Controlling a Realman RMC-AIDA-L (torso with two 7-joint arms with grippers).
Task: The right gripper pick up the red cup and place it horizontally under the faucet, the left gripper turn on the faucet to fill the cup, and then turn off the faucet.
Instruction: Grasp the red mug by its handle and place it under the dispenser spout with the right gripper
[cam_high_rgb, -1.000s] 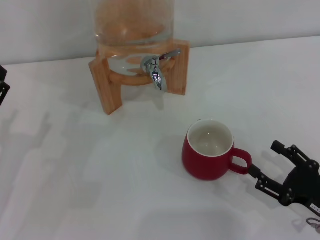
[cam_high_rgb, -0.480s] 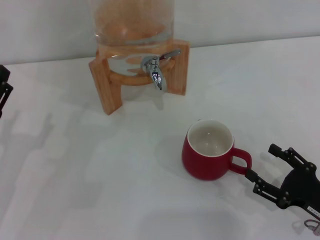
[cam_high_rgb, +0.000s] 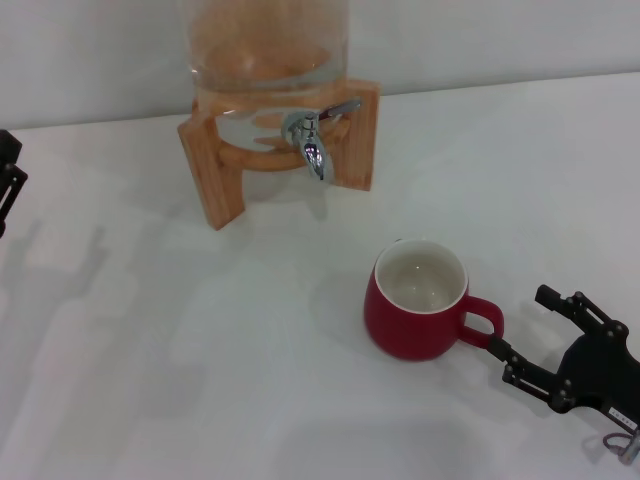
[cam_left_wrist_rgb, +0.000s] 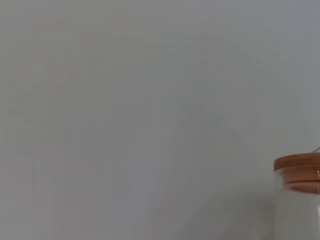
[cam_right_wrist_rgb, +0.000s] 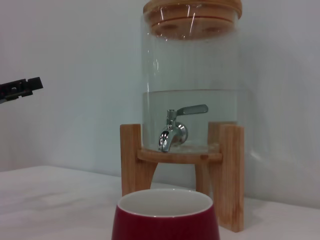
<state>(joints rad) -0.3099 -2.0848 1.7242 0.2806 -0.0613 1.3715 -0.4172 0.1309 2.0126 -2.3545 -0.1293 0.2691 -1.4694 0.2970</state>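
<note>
We record the right gripper (cam_high_rgb: 522, 328), fingers spread, low over the white table (cam_high_rgb: 200, 350), its tips just beside the loop handle of the red cup (cam_high_rgb: 420, 300) without closing on it. The cup stands upright, empty, directly ahead of this gripper. Beyond the cup, farther from the gripper, we list the faucet (cam_high_rgb: 312, 140), lever out to one side, fitted to the glass jar (cam_right_wrist_rgb: 190, 75) in its wooden stand (cam_high_rgb: 215, 175). The left gripper (cam_high_rgb: 6, 180) sits at the table's far left edge, well apart from faucet and cup; we cannot tell how its fingers stand.
</note>
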